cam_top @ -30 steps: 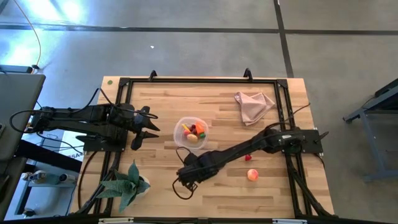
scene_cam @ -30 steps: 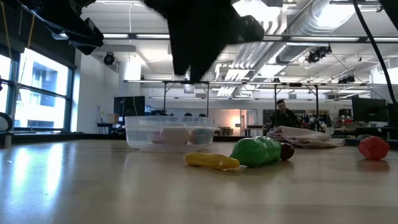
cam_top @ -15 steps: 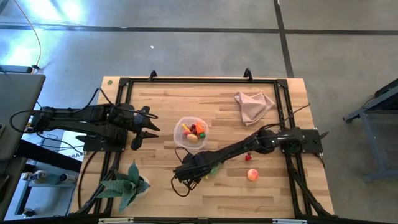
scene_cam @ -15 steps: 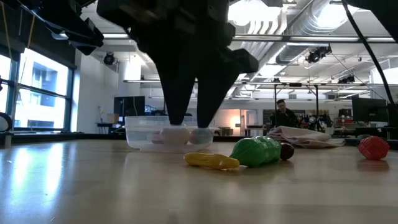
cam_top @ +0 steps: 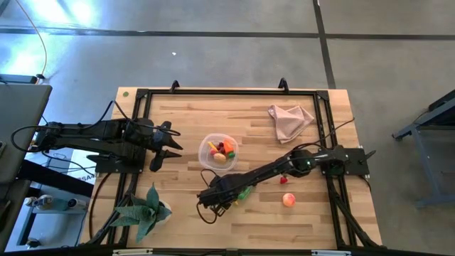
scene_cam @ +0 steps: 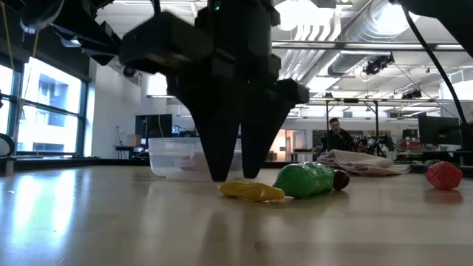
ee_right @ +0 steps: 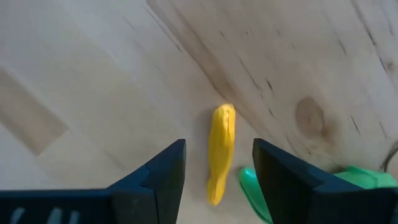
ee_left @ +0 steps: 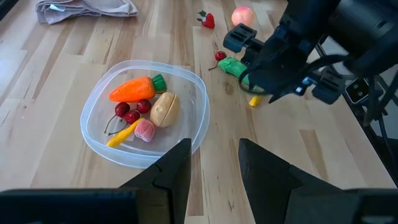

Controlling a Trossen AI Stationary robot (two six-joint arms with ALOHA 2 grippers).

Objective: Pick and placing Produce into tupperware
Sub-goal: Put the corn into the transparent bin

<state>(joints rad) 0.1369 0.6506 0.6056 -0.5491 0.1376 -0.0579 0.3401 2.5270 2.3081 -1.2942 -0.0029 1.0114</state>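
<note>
- One yellow piece (ee_right: 221, 154) lies flat on the tabletop (cam_top: 313, 213), beside the green pepper (scene_cam: 305, 180) and near the tupperware (ee_left: 194, 134).
- Right gripper (ee_right: 214, 169) hovers above it, fingers apart and straddling it.
- Left gripper (ee_left: 214, 168) waits nearby, fingers apart, empty.
- Likely light, stiff and slick; grip across the narrow middle.
- Long axis runs between the fingers.

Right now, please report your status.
Right gripper open, straddling yellow piece. Left gripper open, idle beside tupperware. Green pepper close alongside.

Dark jointed arms, apparently black, trailing cables.
</note>
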